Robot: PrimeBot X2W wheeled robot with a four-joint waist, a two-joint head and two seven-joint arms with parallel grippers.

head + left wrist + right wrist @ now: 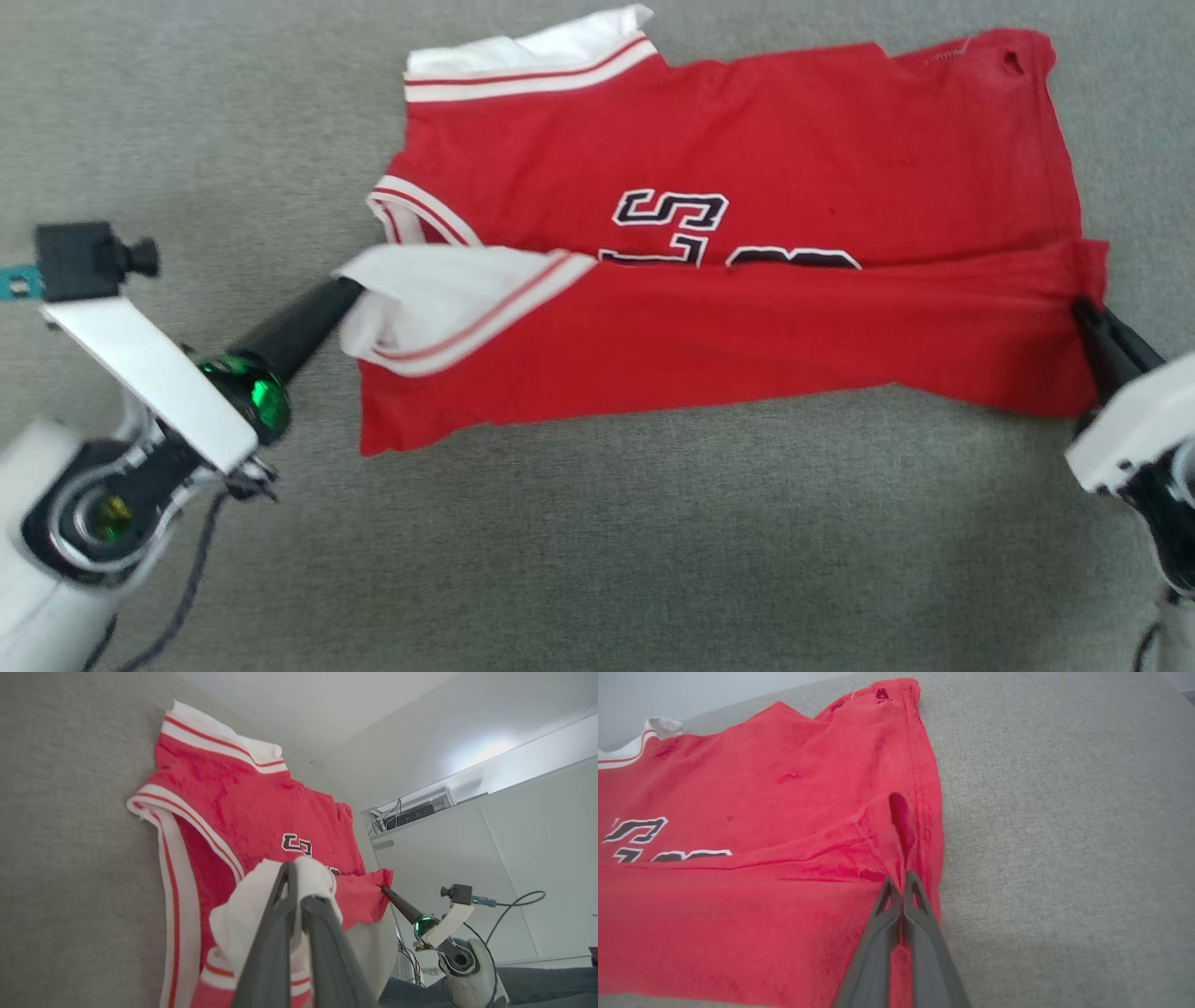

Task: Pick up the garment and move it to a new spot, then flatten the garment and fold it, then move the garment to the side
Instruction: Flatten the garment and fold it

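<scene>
pinching the white sleeve end (439, 297), the left gripper (347, 291) is pressed together; the right gripper (1083, 313) is pressed together on the red hem (1074, 271). the garment (747, 159) stretches between them on the grey surface (653, 560).

Matt cloth garment (794, 159); coarse-woven grey surface (597, 560).

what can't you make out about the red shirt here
- Lettering: head view, lower half covered by the garment's folded-over flap.
- Left claw tips: left wrist view, wrapped in white sleeve fabric.
- Right claw: head view, arm cut off by right edge.
- Dark speck: right wrist view, too small to identify.
</scene>
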